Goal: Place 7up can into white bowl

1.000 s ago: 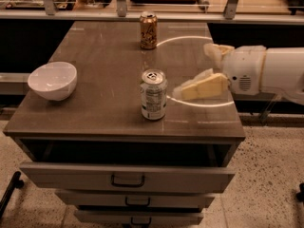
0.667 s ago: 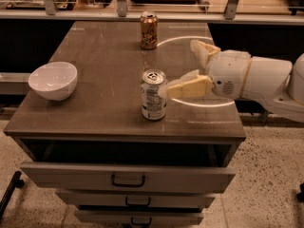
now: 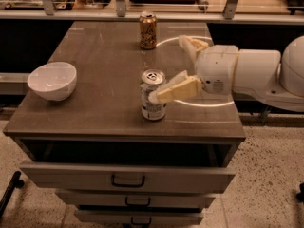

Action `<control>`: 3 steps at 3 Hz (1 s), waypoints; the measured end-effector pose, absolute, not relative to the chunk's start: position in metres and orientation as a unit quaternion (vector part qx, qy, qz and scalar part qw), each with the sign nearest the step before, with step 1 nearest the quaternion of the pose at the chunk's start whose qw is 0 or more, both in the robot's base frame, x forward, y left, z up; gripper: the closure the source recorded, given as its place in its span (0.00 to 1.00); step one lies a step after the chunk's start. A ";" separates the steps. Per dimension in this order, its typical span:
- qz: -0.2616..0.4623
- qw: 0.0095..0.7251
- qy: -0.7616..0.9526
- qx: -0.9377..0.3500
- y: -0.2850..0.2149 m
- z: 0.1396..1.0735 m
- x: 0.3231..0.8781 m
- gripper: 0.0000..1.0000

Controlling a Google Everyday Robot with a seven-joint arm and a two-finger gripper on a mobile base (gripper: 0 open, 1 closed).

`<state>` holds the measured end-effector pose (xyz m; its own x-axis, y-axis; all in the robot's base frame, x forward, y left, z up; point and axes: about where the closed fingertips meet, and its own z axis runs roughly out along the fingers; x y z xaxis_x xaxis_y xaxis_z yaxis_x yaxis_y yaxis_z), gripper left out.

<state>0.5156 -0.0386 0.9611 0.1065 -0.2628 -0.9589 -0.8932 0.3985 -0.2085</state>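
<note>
The 7up can (image 3: 152, 109) stands upright near the front middle of the brown table top (image 3: 95, 56), silver-grey with a white label and a pull-tab top. The white bowl (image 3: 52, 80) sits empty at the table's left edge, well apart from the can. My gripper (image 3: 167, 69) reaches in from the right at can height and is open. Its near finger (image 3: 175, 89) lies across the front right of the can. Its far finger (image 3: 191, 45) stands behind and to the right of the can. The can rests on the table.
A gold-brown can (image 3: 147, 30) stands upright at the back middle of the table. The table is a drawer cabinet, with its top drawer (image 3: 126, 175) pulled out a little at the front. A shelf with rails runs behind the table.
My gripper has moved left toward the 7up can. Its near finger now overlaps the can's front. The can, bowl and gold-brown can have not moved.
</note>
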 end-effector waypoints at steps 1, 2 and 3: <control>0.264 0.533 0.650 -0.473 -0.053 0.935 0.520 0.00; 0.291 0.521 0.667 -0.445 -0.058 0.922 0.522 0.00; 0.321 0.521 0.667 -0.425 -0.054 0.915 0.520 0.00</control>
<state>0.5199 -0.0540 0.9150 -0.0965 -0.2331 -0.9676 -0.9014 0.4327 -0.0144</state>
